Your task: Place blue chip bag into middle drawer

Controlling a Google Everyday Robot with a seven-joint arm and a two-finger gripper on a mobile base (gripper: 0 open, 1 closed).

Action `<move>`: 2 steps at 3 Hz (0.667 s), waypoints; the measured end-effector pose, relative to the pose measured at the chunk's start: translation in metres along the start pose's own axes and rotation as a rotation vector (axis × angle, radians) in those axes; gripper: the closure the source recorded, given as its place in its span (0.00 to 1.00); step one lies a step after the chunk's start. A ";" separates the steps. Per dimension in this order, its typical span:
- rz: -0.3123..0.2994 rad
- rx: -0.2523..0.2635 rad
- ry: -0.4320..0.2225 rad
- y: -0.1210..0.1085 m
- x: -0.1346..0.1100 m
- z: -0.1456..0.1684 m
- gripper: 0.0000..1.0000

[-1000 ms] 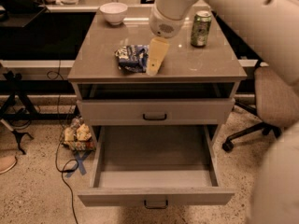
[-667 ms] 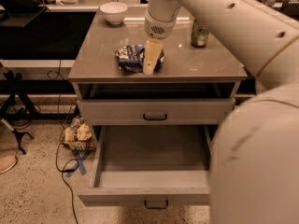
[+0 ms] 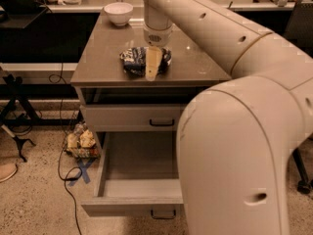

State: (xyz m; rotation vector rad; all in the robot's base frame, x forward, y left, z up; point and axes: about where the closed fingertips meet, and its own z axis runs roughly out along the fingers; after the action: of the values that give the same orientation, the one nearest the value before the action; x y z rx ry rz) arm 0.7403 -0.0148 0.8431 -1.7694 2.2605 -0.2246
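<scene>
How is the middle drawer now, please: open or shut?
Open: the middle drawer is pulled out, its floor showing. The gripper is at the blue chip bag.

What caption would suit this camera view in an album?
The gripper sits over the blue chip bag on the cabinet top, with the middle drawer open below.

Gripper point(image 3: 152, 66) covering centre of blue chip bag point(image 3: 131, 61), arm point(image 3: 234, 131) half-hiding middle drawer point(image 3: 128, 207)

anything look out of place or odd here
Only the small heap of packets lying on the floor beside the cabinet. The middle drawer stands open; the gripper hangs over the crumpled blue chip bag on top.
</scene>
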 end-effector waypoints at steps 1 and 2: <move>0.002 -0.016 -0.021 -0.005 -0.008 0.007 0.00; 0.009 -0.042 -0.070 -0.008 -0.015 0.012 0.19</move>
State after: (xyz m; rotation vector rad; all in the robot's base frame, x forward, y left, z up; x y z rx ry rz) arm 0.7551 -0.0014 0.8354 -1.7586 2.2393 -0.1126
